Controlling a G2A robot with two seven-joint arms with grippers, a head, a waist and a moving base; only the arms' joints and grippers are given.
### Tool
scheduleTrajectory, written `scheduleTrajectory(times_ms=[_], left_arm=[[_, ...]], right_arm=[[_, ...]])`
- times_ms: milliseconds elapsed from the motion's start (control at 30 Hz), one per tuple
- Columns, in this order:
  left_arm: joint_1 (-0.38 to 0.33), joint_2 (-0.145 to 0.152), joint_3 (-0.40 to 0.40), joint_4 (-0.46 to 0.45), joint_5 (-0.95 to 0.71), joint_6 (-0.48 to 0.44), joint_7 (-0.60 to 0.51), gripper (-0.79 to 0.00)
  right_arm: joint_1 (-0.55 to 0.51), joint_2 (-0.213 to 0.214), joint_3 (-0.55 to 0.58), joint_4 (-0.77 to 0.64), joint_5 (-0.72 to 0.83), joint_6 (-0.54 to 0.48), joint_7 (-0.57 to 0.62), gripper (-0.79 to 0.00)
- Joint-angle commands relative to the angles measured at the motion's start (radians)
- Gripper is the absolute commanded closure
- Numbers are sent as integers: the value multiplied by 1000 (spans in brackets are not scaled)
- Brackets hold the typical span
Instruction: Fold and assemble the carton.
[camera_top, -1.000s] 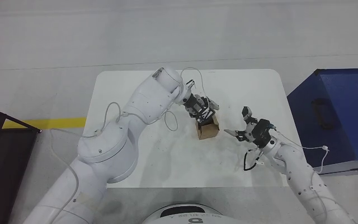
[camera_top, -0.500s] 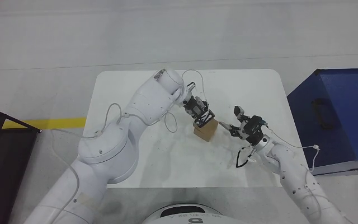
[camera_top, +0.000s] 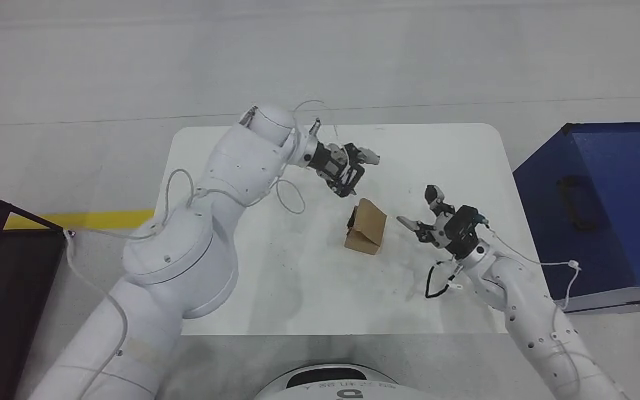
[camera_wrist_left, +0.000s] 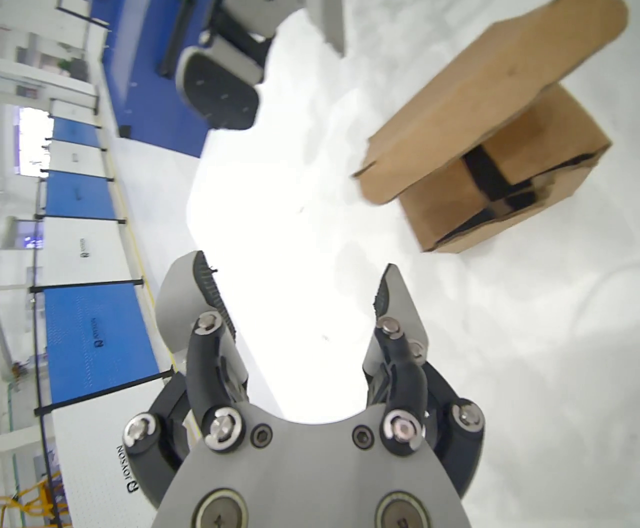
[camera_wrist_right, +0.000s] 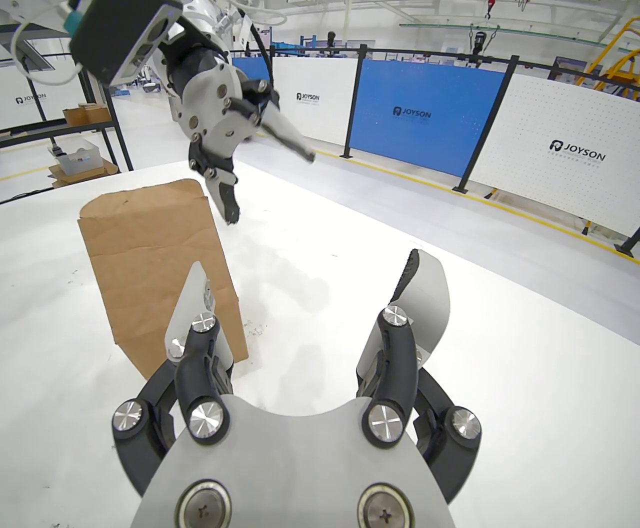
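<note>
Released by the left gripper (camera_top: 361, 170) since half a second ago, the carton (camera_top: 365, 228) now lies lower on the white table (camera_top: 250, 260). That gripper has drawn back toward the table's far side. The right gripper (camera_top: 417, 207) sits closer to the carton than it did a second ago.

Nearest the robot, the right gripper (camera_wrist_right: 307, 265) is wide open and holds nothing. One of its fingers (camera_wrist_right: 197, 290) is just beside the carton's brown side panel (camera_wrist_right: 155, 260), and the top view shows a narrow gap between them.

The carton (camera_wrist_left: 500, 165) rests near the middle of the table, free of both grippers. In the left wrist view, one long flap juts out from its body. The flaps on the end facing that camera are folded in, with dark gaps between them.

Beyond the carton, the left gripper (camera_wrist_left: 295, 270) hangs above the table with its jaws spread wide and nothing between them. From the right wrist view, the same gripper (camera_wrist_right: 270, 187) is raised over the carton's far edge, apart from it.

A blue bin (camera_top: 590, 210) stands off the table on the robot's right.
</note>
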Motion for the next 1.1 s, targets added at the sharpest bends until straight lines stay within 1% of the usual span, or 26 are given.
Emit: scheduleTrajectory(times_ms=[0,33,100,133,167,200,267,300,500,567,600,667,700,733,767,800,833,1067], left_arm=[[-17,15,-25,19,-55,59,56,-785],[-24,23,-37,32,-83,88,93,-785],[-35,41,-55,63,-121,131,157,-785],[-37,49,-63,81,-141,155,188,-785],[-35,58,-73,100,-166,176,223,-785],[-29,66,-83,121,-190,196,262,-785],[-2,80,-101,125,-237,201,273,-785],[2,82,-102,122,-241,201,273,-785],[2,82,-102,122,-241,201,273,-785],[23,82,-107,99,-253,181,272,-785],[35,86,-111,83,-265,162,273,-785],[56,103,-117,51,-285,96,273,-785],[64,123,-116,22,-287,75,273,-785],[70,134,-116,-3,-290,64,273,-785],[81,156,-114,-47,-288,54,273,-785],[91,183,-109,-101,-280,73,273,-785],[102,203,-104,-145,-273,86,273,-785],[102,203,-104,-145,-273,86,273,-785]], right_arm=[[-15,3,15,-22,-4,-7,-2,-656],[-23,4,21,-35,-10,-11,1,-656],[-33,7,27,-61,-28,-28,18,-610],[-34,8,24,-70,-33,-56,31,-634],[-32,10,23,-75,-29,-102,44,-720],[-27,13,29,-77,-26,-154,53,-785],[-27,13,29,-77,-26,-154,53,-785],[-27,13,29,-77,-26,-154,53,-785],[-27,13,29,-77,-26,-154,53,-785],[-21,9,34,-53,30,-123,55,-785],[-5,4,25,-43,49,-98,80,-785],[31,-5,-6,-34,71,-93,97,-785],[54,-11,-22,-22,85,-87,107,-785],[64,-13,-32,-19,88,-85,113,-785],[79,-17,-44,-12,89,-76,122,-785],[93,-21,-56,-6,82,-64,141,-785],[102,-23,-65,-4,77,-57,156,-785],[102,-23,-65,-4,77,-57,156,-785]])
